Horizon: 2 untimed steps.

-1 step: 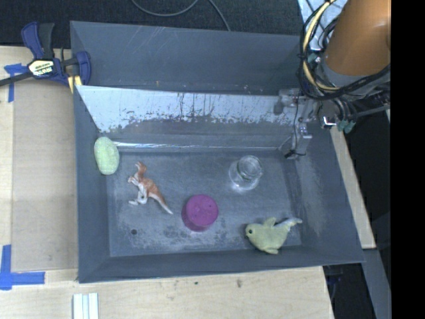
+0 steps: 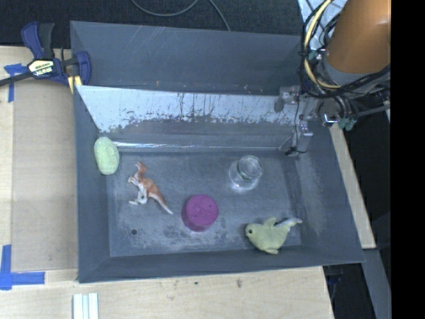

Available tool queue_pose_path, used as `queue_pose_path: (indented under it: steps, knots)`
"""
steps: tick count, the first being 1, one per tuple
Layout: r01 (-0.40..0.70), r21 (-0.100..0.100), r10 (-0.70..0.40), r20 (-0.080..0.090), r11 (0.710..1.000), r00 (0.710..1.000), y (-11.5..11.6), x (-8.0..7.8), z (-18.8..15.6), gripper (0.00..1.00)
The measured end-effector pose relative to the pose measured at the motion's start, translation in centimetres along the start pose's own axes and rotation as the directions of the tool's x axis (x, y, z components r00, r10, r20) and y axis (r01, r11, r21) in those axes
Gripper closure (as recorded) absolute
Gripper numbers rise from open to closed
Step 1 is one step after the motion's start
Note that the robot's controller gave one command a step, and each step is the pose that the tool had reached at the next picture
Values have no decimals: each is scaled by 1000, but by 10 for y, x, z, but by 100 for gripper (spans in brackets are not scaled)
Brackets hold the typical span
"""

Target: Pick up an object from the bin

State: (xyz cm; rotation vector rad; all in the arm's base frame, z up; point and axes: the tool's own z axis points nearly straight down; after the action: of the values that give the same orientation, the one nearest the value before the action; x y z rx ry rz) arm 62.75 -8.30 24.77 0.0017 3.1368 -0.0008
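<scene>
The slim metal gripper (image 2: 296,145) hangs by the back right corner of the scuffed grey metal bin (image 2: 199,58); open or closed, I cannot tell. Nearest lies a clear round cup (image 2: 245,173); farther off, a fuzzy yellow-green plush fish (image 2: 269,235), a magenta round disc (image 2: 200,212), an orange toy kangaroo (image 2: 147,190)

clear cup (image 2: 245,173): see-through, round, looks upright; the thing I see closest to the claw (image 2: 296,143), just down-left of it in view
green plush (image 2: 267,235): yellow-green soft toy, lying flat, well below the claw
purple puck (image 2: 200,212): round, flat, further down-left of the claw
orange kangaroo (image 2: 147,189): small orange-white figure on its side, far left of the claw
pale green egg (image 2: 106,155): oval, farthest left of the claw
</scene>
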Motion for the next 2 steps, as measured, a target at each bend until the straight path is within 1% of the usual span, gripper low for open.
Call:
queue_pose_path:
  steps: [1, 2]
  knots:
    - [120, 0, -120, 1, 993, 993, 3, 35, 61, 0]
    - [382, -2, -382, -2, 924, 924, -5, 73, 85, 0]
